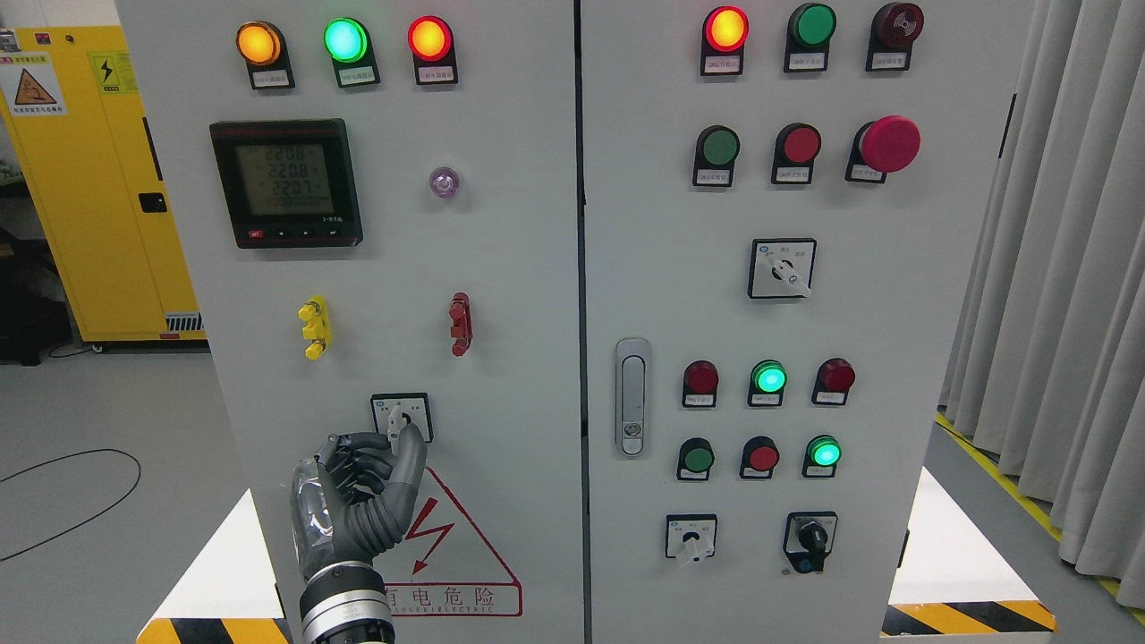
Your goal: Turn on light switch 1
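Grey workshop floor at far left, with a yellow safety cabinet point(98, 179) against the back wall and a dark cable looping over the concrete. Filling most of the head view, a grey electrical control cabinet point(501, 268) with two doors.

On the left door: amber, green and red indicator lamps point(345, 40) lit along the top, a digital power meter point(286, 183) beneath, then a yellow terminal point(314, 327) and a red terminal point(460, 323). Lower down, the rotary light switch point(401, 418) on its square white plate, just above a red lightning warning triangle point(447, 546).

Rising from the bottom edge left of the middle, the left robot hand point(362, 496), palm toward the panel. Fingers curled inward, thumb tip point(411, 440) raised against the lower edge of the switch knob. Probably touching or pinching the handle, though an actual clamp cannot be confirmed from this angle. Right arm out of view.

Step in hand, by judgement: the reach is done, contact or grip on the knob in progress. Next move calls for a firm pinch on the small handle, then a wrist rotation to the on position without slipping off.

On the right door: a door latch point(632, 396), more lamps and push buttons, a red mushroom emergency stop point(888, 143), further selector switches. Grey curtains point(1055, 268) at far right.
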{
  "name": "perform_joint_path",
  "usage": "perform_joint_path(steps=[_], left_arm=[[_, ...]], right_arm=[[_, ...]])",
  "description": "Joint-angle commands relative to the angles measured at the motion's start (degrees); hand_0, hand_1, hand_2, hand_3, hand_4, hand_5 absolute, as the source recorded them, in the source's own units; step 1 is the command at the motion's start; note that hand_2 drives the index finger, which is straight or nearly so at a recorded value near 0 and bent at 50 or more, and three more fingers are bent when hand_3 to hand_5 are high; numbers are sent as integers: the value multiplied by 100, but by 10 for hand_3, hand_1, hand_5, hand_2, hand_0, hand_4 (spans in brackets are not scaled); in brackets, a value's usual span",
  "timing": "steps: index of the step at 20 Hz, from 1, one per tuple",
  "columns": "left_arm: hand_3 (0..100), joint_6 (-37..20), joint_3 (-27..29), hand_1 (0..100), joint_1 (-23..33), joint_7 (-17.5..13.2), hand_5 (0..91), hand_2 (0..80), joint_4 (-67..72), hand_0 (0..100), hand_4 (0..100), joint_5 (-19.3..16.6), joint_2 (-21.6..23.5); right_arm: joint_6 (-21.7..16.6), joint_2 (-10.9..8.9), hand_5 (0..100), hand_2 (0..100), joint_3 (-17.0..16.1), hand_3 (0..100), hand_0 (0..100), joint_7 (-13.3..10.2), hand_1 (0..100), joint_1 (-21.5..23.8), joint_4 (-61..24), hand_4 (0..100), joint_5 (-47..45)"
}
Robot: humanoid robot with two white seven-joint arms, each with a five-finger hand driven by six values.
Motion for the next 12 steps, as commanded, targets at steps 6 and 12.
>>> perform_joint_path(steps=[6,12], left_arm=[[865,85,-16,695,-65,2,814,566,0,287,892,3,-6],[872,103,-8,695,-83,2,811,574,0,303,892,-6,-6]], right_arm=[[2,0,0,40,0,0,0,-4,500,0,1,0,-6],[2,0,0,40,0,0,0,-4,500,0,1,0,-6]])
